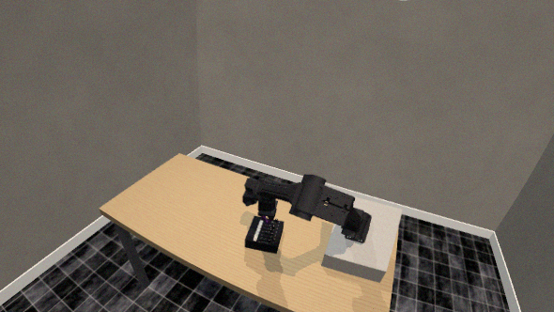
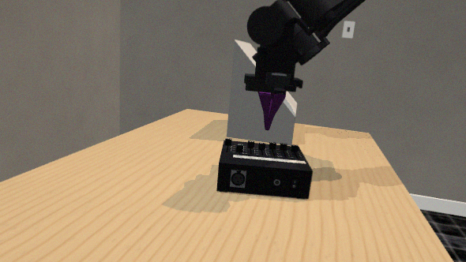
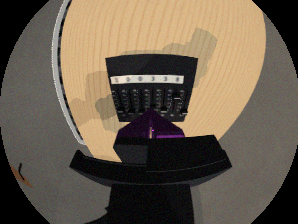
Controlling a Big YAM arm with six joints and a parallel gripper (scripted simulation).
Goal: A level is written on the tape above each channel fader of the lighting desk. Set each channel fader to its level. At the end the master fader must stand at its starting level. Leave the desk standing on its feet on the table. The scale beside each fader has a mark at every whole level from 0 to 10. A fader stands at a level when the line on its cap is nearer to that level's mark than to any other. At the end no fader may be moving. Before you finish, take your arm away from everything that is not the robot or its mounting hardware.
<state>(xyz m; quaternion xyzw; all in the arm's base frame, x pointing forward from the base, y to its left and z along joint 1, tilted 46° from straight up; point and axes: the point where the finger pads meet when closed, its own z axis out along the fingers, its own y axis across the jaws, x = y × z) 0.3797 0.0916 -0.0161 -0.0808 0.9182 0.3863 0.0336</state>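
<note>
The black lighting desk [image 1: 264,235] [image 2: 264,174] [image 3: 152,91] stands on its feet on the wooden table [image 1: 178,197] [image 2: 99,197]. A white tape strip [image 2: 269,159] [image 3: 147,79] runs across its top, with a row of several fader caps [image 2: 261,147] [image 3: 148,102] beside it. My gripper [image 2: 268,127] [image 1: 267,219] [image 3: 150,111] has purple fingers, shut together to a point with nothing between them. It hangs a little above the fader row, near the middle, clear of the caps. The numbers on the tape are small but readable.
A grey block [image 1: 371,244] [image 2: 245,110] carries the arm's base at the table's right end, behind the desk in the exterior view. The desk's rear panel shows sockets [image 2: 238,178]. The table's edges drop to a tiled floor [image 1: 84,263].
</note>
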